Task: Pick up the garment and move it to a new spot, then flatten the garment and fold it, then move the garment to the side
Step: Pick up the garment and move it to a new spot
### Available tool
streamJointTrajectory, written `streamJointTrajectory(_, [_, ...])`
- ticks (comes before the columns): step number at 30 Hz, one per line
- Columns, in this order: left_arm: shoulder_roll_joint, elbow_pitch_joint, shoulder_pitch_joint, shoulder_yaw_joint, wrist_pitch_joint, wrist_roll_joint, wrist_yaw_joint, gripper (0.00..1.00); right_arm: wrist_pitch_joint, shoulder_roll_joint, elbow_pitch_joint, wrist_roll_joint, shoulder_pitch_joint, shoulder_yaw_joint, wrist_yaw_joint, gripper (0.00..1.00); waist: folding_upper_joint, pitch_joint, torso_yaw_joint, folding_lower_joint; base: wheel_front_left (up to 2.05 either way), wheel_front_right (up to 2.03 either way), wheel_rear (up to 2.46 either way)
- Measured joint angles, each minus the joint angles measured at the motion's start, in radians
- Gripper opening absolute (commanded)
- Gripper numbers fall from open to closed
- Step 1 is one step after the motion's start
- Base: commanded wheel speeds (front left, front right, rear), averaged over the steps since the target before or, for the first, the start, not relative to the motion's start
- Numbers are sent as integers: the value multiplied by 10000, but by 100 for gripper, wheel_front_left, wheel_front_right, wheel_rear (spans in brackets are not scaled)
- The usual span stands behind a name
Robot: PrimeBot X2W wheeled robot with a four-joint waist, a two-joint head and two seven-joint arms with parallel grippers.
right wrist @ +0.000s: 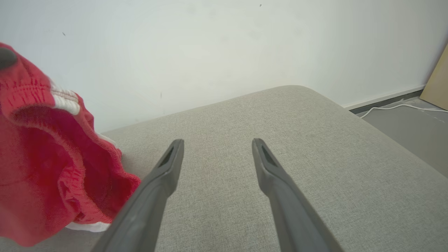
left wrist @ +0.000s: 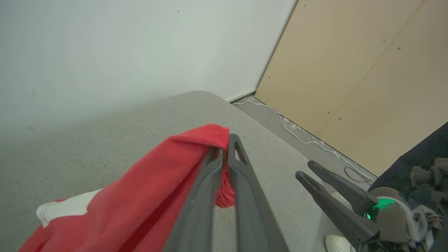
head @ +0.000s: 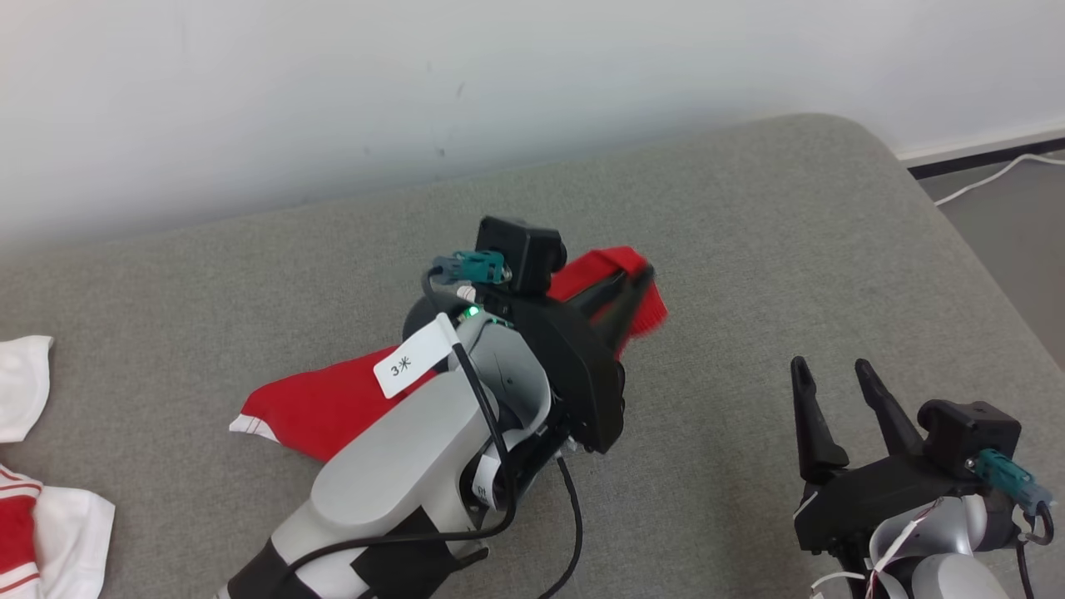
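The garment (head: 316, 403) is red cloth with white trim, stretched across the grey cushion (head: 749, 249) from lower left to upper right. My left gripper (head: 641, 287) is shut on its upper right end and holds that end lifted off the cushion. In the left wrist view the two fingers press together on the red fabric (left wrist: 168, 175) at the gripper's tip (left wrist: 224, 147). My right gripper (head: 828, 370) stands open at the lower right, apart from the cloth, nothing between its fingers. In the right wrist view the garment (right wrist: 45, 164) hangs at the left, beside the open gripper (right wrist: 217, 147).
White and red clothes (head: 33, 499) lie at the cushion's left edge. A white wall (head: 416, 83) runs behind the cushion. To the right the cushion ends above a grey floor with a white cable (head: 990, 179). A tan panel (left wrist: 367, 80) stands further right.
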Motion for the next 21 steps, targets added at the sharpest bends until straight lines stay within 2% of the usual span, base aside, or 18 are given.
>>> streamJointTrajectory(8, [38, 88, 251, -570, 525, -1576, -155, 100, -4, -4, 27, 0, 1, -238, 0, 100, 0, 196, 353, 1, 0, 0, 0])
streamJointTrajectory(14, [67, 341, 239, 522, -84, -1521, -98, 100, -6, -2, 79, 2, 3, -263, 0, 100, 0, 140, 846, 1, 0, 0, 0])
streamJointTrajectory(17, [554, 180, 296, 838, -600, -1277, -48, 100, -27, -4, 136, 19, 18, -272, 0, 100, 0, 67, 1095, 1, 0, 0, 0])
streamJointTrajectory(21, [1588, -267, 994, 993, -1258, -773, 42, 100, -199, 4, 157, 107, 79, -364, 0, 100, 0, -71, 1408, 1, 0, 0, 0])
